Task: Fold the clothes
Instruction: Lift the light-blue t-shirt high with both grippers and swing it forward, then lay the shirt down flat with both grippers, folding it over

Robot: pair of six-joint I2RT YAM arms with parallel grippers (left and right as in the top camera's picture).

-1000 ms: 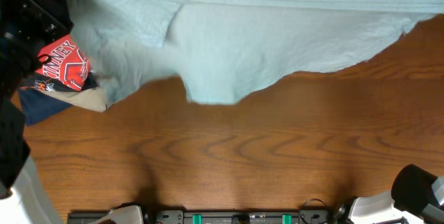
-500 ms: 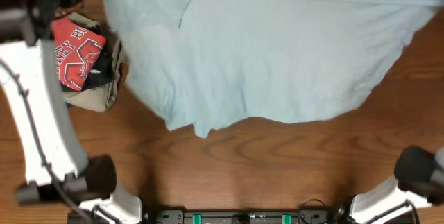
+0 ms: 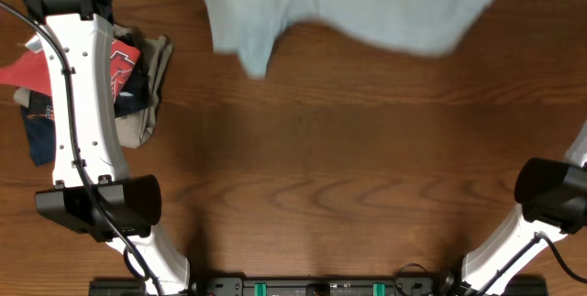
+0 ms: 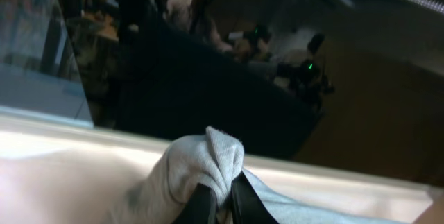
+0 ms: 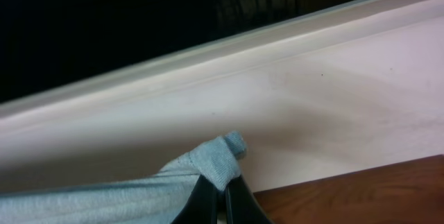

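The pale blue-grey T-shirt [image 3: 358, 7] hangs across the far edge of the table in the overhead view, stretched between my two arms, its lower edge blurred. In the left wrist view my left gripper [image 4: 223, 200] is shut on a bunched fold of the T-shirt [image 4: 201, 161]. In the right wrist view my right gripper [image 5: 220, 200] is shut on a corner of the T-shirt [image 5: 208, 165], the fabric running off to the left. Neither gripper shows in the overhead view; both are past the top edge.
A pile with a red lettered shirt [image 3: 121, 62], a navy garment [image 3: 37, 136] and a khaki one [image 3: 151, 85] lies at the far left, under my left arm [image 3: 78, 104]. The right arm's base [image 3: 550, 195] stands at the right edge. Bare wooden table [image 3: 348, 168] fills the middle.
Both arms have carried the T-shirt toward the far edge; it covered much of the table's far half and now only a strip shows. The left arm has stayed in view.
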